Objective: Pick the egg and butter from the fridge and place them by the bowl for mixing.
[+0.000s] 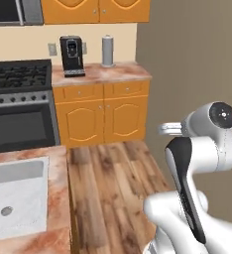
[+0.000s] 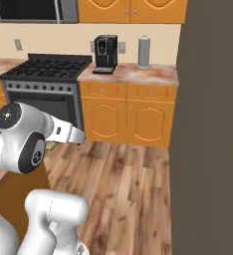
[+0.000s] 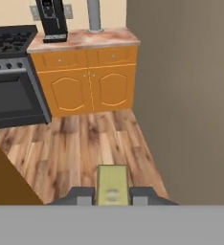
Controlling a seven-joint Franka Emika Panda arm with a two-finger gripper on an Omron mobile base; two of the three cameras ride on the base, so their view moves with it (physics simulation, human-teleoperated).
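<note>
The two dark fingers of the gripper are clenching a small yellow-tan block, the butter, which is sitting upright between them at the bottom of the hand view. Beyond the butter, the camera is looking over a wooden floor toward orange cabinets under a pink stone counter, where a black coffee machine and a grey canister are standing. A dark stove is sitting to the left of those cabinets. A tall, flat grey wall, which is the side wall of the room, is filling the right side. In the left base view, the white arm is rising at the lower right, folded in close to itself, and a near counter with a pale sink is lying at the lower left. As a judgement, the butter is already out of the fridge and is being carried, so the task is partway along. No bowl or egg can be pointed to here, so whether the egg is already placed cannot be told. The butter is not yet set down by the bowl.
</note>
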